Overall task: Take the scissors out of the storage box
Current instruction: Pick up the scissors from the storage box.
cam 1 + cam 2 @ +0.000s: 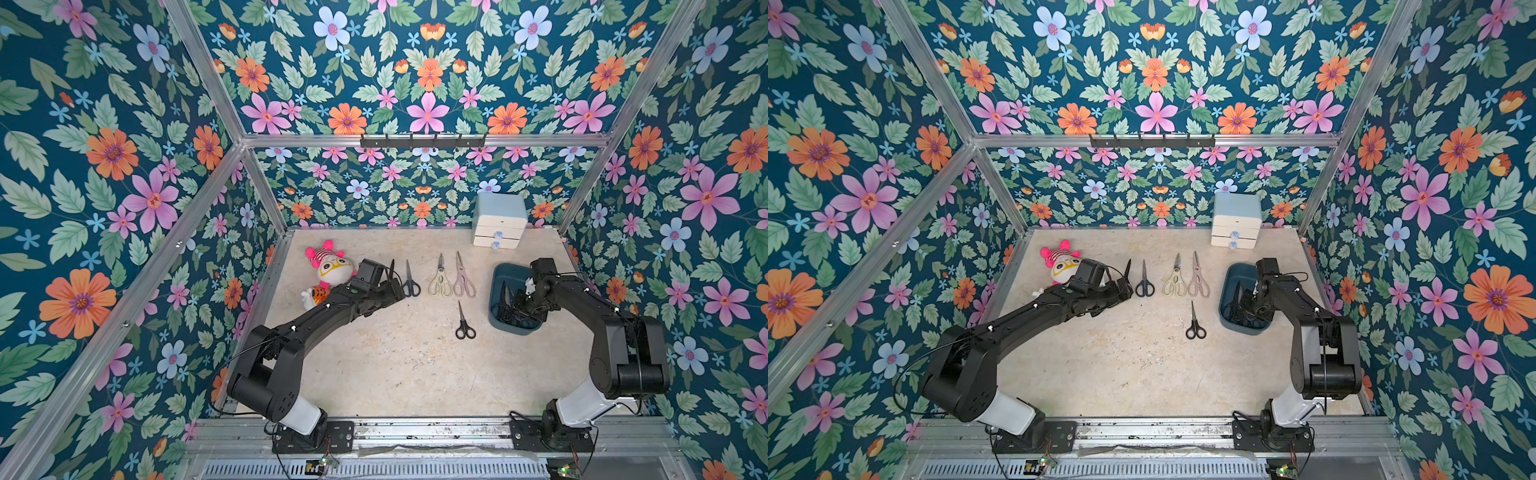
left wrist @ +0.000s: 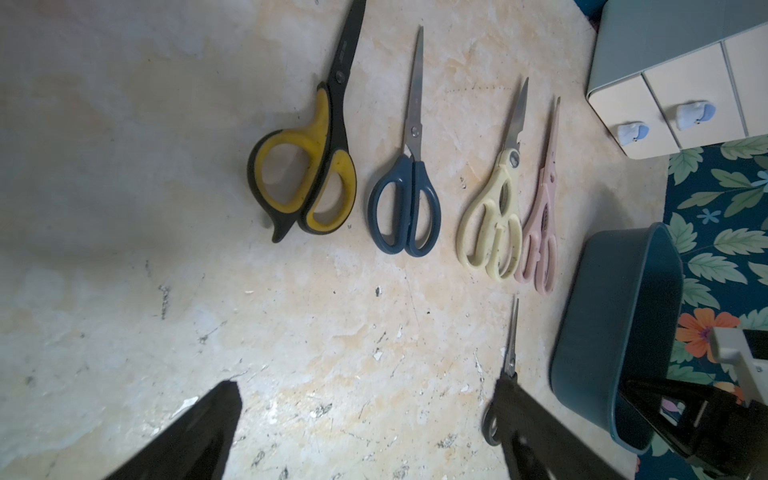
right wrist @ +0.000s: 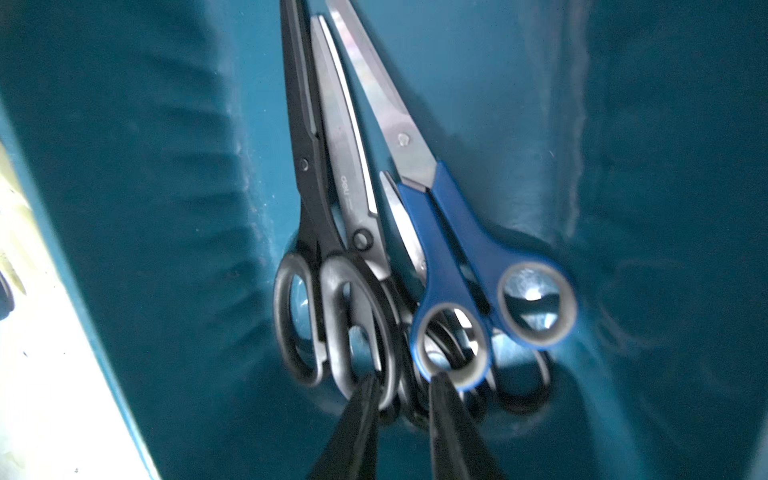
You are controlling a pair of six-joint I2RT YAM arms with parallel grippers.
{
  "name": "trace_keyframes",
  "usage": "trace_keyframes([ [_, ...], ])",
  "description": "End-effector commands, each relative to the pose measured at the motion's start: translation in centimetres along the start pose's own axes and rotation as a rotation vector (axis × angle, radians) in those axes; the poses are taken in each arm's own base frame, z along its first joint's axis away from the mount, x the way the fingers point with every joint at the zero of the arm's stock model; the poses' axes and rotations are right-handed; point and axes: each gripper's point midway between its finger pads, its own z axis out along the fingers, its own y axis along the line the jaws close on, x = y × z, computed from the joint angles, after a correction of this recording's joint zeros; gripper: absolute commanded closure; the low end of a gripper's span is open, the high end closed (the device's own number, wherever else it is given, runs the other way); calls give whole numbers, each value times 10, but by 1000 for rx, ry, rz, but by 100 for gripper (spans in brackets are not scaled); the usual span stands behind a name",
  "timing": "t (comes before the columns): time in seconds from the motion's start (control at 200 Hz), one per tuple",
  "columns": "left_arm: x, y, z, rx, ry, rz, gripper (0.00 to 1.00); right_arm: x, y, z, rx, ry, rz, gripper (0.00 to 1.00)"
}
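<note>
Scissors (image 1: 462, 319) with black handles lie alone nearest on the table (image 1: 374, 374). Next, the blue box (image 1: 505, 272) holds a heap of pairs (image 3: 353, 232); the right claw (image 3: 405, 376) straddles black handles there, fingers (image 3: 357, 419) narrowly apart, grip unclear. Left claw (image 2: 370, 384) gapes wide, empty, before a row of four pairs (image 2: 411, 208) farther back.

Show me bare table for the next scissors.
Widest bare tabletop lies between the black scissors and the near edge. A strip is free between plush doll and drawer cabinet. Crowded: the row from dark-blue scissors to pink shears.
</note>
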Motion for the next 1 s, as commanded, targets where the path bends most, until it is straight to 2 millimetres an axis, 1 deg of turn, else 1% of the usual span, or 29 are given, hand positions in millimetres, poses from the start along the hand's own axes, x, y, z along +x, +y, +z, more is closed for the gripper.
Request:
trace_keyframes([
  [0.0, 0, 9, -4, -36, -18, -15, 1, -3, 0, 4, 4, -8, -22, 73],
  [0.185, 0, 13, -10, -47, -36, -20, 1, -5, 0, 7, 2, -12, -28, 73],
  [0.195, -1, 13, -11, -47, -37, -20, 1, -2, -2, 14, 10, 9, -24, 73],
  [0.215, -1, 12, -11, -47, -36, -20, 1, 0, -4, 17, 14, 19, -22, 73],
  [0.435, 1, 14, -10, -51, -31, -23, 1, -1, -4, 25, 15, 24, -25, 74],
  [0.725, 1, 16, -13, -56, -36, -23, 1, -6, -4, 29, 16, 19, -21, 76],
  [0.95, 2, 16, -13, -58, -36, -23, 1, -5, -5, 34, 20, 32, -18, 76],
  [0.995, 1, 16, -13, -58, -38, -23, 1, -5, -6, 34, 26, 32, -18, 78],
])
